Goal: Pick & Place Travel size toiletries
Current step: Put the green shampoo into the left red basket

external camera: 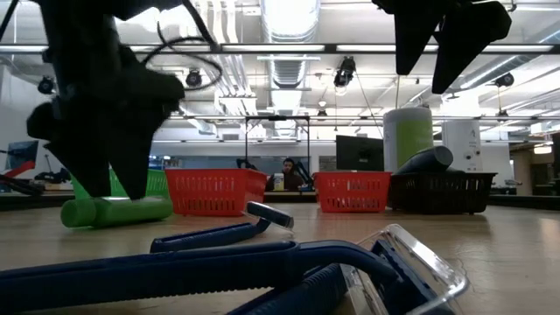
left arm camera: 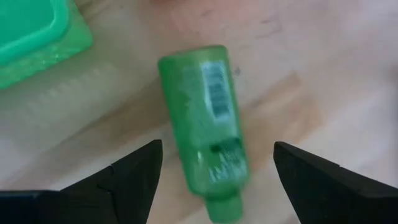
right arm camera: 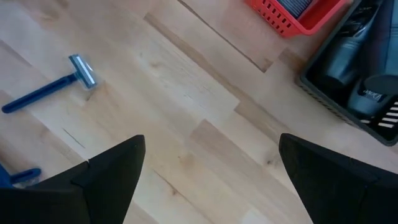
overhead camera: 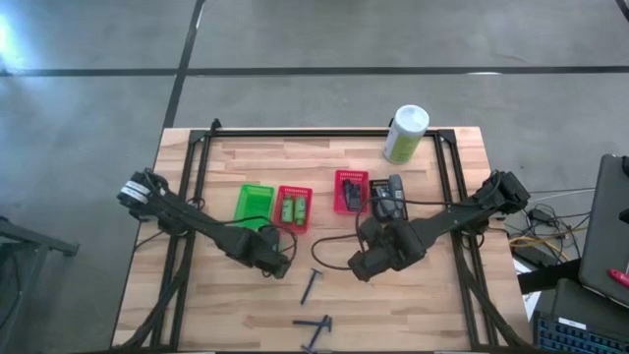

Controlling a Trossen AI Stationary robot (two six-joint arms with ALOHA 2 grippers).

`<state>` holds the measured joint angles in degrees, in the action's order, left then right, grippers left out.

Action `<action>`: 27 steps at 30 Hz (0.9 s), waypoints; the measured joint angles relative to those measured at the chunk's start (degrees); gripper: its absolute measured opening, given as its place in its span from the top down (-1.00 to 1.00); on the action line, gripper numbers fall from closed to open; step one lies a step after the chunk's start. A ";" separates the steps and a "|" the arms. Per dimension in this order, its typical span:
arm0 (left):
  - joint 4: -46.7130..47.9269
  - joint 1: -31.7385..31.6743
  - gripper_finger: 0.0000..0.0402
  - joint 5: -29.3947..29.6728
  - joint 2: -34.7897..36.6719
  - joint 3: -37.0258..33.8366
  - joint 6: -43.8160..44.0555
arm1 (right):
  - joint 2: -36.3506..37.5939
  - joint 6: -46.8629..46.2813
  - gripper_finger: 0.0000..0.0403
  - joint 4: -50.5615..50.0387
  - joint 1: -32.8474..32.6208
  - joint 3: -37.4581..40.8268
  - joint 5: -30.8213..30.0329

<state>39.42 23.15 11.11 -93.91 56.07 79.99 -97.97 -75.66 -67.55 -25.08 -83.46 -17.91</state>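
Two green bottles [overhead camera: 291, 210] already lie in a red basket [overhead camera: 293, 208] mid-bench and dark containers [overhead camera: 391, 195] fill the black basket [overhead camera: 389, 200], so I'd judge the sorting roughly half done. The left gripper [left arm camera: 214, 168] hangs wide open over the last green bottle [left arm camera: 206, 127] lying flat beside the green basket [overhead camera: 255, 205]. The right gripper [right arm camera: 211, 168] hovers wide and empty; razors [overhead camera: 311, 284] wait toward the bench's front edge.

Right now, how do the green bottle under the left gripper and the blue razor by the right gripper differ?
The green bottle is stout and rounded; the blue razor is thin with a crosswise head. The bottle lies directly between the open fingers of the left gripper; the razor lies off to one side of the right gripper, also open. Both lie flat on the bare wooden table, outside the baskets.
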 joint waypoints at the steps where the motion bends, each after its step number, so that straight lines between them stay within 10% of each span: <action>1: 0.01 -0.56 -0.55 -0.33 -0.52 -0.03 -0.44 | 0.00 0.29 -0.83 0.00 0.13 0.00 0.00; 27: 0.53 -2.42 0.15 -2.64 -0.55 3.26 -4.86 | 1.48 0.96 -0.83 -2.78 0.11 0.00 -1.77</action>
<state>39.95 20.73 8.47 -94.46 59.34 75.13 -96.50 -74.70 -70.32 -24.97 -83.46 -19.68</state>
